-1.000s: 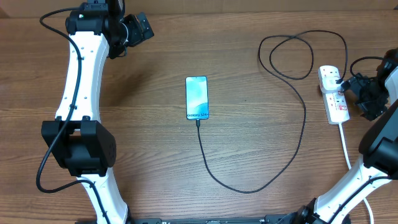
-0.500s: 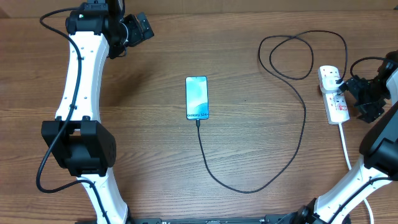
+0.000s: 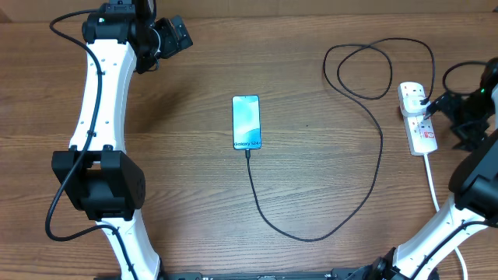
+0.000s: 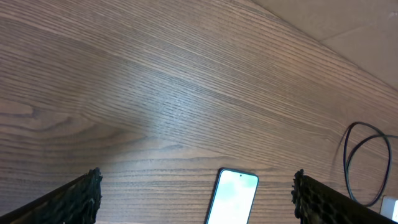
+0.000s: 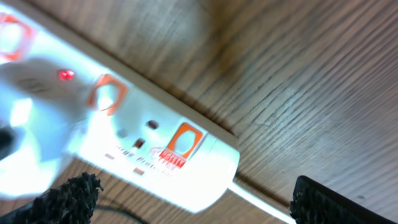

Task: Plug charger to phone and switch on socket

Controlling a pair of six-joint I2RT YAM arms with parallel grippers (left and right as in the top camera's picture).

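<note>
The phone (image 3: 247, 122) lies lit in the table's middle, with the black charger cable (image 3: 366, 187) joined at its near end. The cable loops right and back to a black plug (image 3: 421, 96) in the white socket strip (image 3: 418, 124) at the right. The phone's top also shows in the left wrist view (image 4: 233, 196). My right gripper (image 3: 461, 124) is open, just right of the strip; the right wrist view shows the strip (image 5: 155, 155) close below, with orange-red switches and a small red light (image 5: 64, 75). My left gripper (image 3: 175, 35) is open and empty at the far left.
The strip's thick white lead (image 3: 433, 183) runs toward the table's front right, next to my right arm's base. The cable forms a loop (image 3: 362, 70) at the back right. The wall edge (image 4: 336, 25) lies beyond the table in the left wrist view.
My right gripper has risen, still just right of the socket strip. The left arm, phone and cable have not moved.
</note>
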